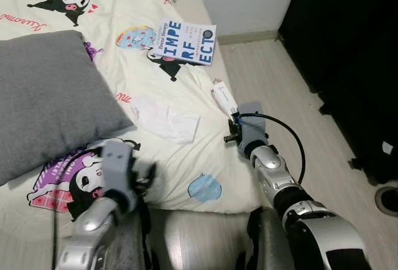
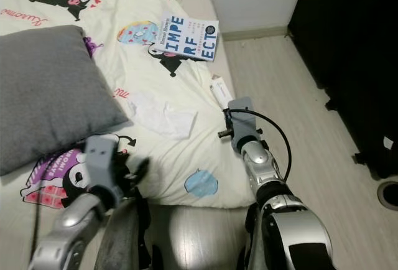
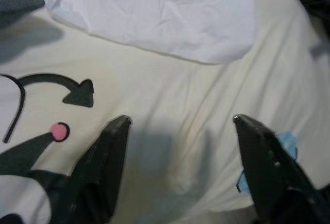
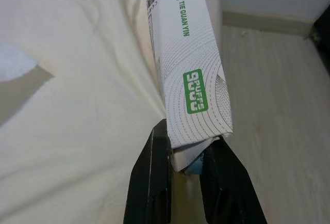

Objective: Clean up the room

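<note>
Your right gripper (image 4: 188, 154) is clamped on the near end of the white carton (image 4: 188, 64) at the bed's right edge.

Its two black fingers (image 4: 154, 182) pinch the carton's end flap, and you can see the long box with green print reaching away from them along the edge of the bed (image 1: 186, 176), right beside the wood floor (image 1: 292, 83). Further up that edge, near the far right corner, lies the blue-lettered book (image 1: 185, 41). A crumpled white cloth (image 1: 166, 119) sits mid-bed, left of the carton, and the grey pillow (image 1: 46, 99) covers the left side. Your left gripper (image 3: 180, 131) hovers over the sheet by the near edge, fingers spread wide apart and holding nothing, with the cloth just ahead of them.
</note>
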You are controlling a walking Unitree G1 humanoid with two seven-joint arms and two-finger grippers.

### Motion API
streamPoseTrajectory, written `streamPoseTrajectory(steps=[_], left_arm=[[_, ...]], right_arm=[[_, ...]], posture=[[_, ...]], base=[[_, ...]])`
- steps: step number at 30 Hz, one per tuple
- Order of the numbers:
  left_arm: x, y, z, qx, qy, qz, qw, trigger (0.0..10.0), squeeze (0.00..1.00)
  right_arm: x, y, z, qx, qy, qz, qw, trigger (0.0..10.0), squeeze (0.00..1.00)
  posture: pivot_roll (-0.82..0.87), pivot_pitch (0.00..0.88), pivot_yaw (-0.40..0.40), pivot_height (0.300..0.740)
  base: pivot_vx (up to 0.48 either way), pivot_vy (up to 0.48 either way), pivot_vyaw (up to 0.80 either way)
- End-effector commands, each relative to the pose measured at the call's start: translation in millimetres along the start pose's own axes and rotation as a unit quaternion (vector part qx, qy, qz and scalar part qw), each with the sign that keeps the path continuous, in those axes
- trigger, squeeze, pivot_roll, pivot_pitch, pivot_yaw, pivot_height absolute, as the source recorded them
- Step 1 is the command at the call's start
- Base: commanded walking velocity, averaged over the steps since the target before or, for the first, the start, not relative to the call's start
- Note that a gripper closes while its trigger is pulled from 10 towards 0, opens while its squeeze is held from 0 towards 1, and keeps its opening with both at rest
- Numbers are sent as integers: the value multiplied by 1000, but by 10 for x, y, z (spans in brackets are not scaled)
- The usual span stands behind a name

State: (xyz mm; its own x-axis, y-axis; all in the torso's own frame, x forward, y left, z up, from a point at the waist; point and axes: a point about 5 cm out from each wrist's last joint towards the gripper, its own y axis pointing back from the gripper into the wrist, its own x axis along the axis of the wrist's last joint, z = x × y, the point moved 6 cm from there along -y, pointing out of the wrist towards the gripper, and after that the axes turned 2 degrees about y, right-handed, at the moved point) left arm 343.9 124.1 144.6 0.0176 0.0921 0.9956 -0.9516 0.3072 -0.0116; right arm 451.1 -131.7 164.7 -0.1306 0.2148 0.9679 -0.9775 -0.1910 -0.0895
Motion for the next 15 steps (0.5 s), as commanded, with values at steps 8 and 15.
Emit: streamPoseTrajectory(steps=[8, 15], left_arm=[[-70, -211, 47, -6, 16, 5, 1000, 10000, 1000], [83, -335, 33, 4, -19, 40, 999, 10000, 976]], right_arm=[[-19, 234, 216, -57, 24, 52, 997, 10000, 0], [-113, 352, 483, -132, 4, 35, 991, 10000, 0]], posture=[[56, 336, 35, 530], [60, 339, 28, 530]], base=[[0, 0, 0], [0, 0, 0]])
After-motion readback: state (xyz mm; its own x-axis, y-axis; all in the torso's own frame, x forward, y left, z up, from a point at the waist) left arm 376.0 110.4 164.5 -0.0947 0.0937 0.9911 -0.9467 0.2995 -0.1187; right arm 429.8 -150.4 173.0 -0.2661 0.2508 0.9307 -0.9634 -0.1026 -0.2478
